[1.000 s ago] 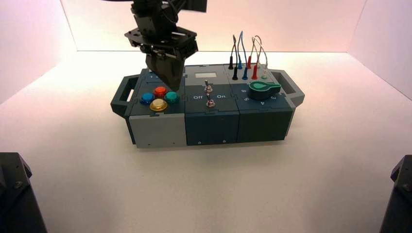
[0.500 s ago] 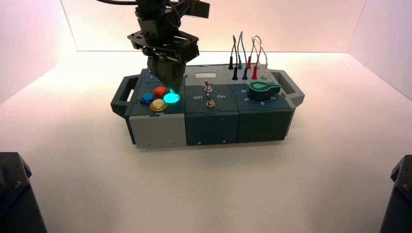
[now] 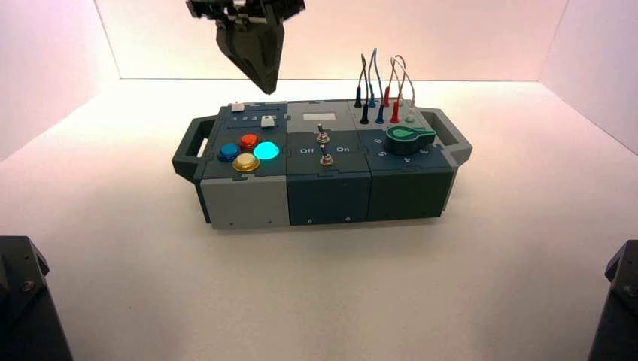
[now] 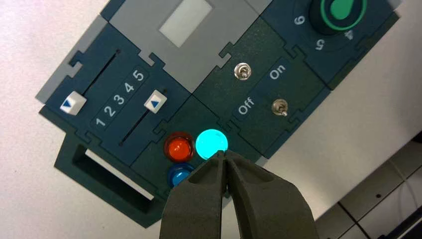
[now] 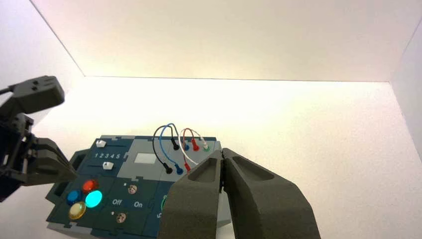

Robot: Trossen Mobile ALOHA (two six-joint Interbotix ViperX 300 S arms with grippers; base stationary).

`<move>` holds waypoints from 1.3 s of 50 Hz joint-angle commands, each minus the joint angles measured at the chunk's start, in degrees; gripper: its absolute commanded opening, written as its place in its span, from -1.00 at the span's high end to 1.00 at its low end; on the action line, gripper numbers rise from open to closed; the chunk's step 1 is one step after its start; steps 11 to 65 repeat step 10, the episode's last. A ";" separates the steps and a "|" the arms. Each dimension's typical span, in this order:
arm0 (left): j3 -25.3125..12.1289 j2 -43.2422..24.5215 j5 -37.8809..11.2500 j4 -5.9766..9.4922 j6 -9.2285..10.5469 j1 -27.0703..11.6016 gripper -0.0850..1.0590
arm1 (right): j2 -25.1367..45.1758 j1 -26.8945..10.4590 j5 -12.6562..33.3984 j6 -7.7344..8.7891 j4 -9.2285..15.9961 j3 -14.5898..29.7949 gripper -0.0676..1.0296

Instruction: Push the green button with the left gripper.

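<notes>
The green button [image 3: 265, 150] glows bright cyan-green on the box's left part, beside the red [image 3: 248, 141], blue [image 3: 228, 153] and yellow [image 3: 245, 162] buttons. It also shows lit in the left wrist view [image 4: 211, 143] and the right wrist view [image 5: 93, 198]. My left gripper [image 3: 267, 89] hangs well above the box, behind the buttons, its fingers shut to a point and empty; it also shows in its own wrist view [image 4: 224, 155]. My right gripper [image 5: 221, 153] is shut and empty, held off the box toward its right front.
The dark box [image 3: 406, 188] has two sliders [image 4: 155, 101], two toggle switches [image 3: 322, 138] lettered Off and On, a dark green rotary knob [image 3: 408, 135] and plugged wires [image 3: 380, 94]. Black blocks [image 3: 22, 301] stand at the front corners.
My left gripper came down on the green button, which lit up, then rose clear of the box. The button stays lit.
</notes>
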State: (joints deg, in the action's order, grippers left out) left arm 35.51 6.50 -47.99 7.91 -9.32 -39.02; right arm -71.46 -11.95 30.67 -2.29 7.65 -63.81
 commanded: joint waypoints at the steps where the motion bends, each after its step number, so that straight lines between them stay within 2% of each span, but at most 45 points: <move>1: 0.18 1.93 -0.44 -0.09 0.26 -0.09 0.91 | 1.05 -0.26 0.00 0.00 0.35 0.97 0.92; 65: 0.35 2.11 -0.70 -0.09 0.26 -0.09 0.91 | 1.41 -0.26 0.00 0.09 0.26 0.97 0.92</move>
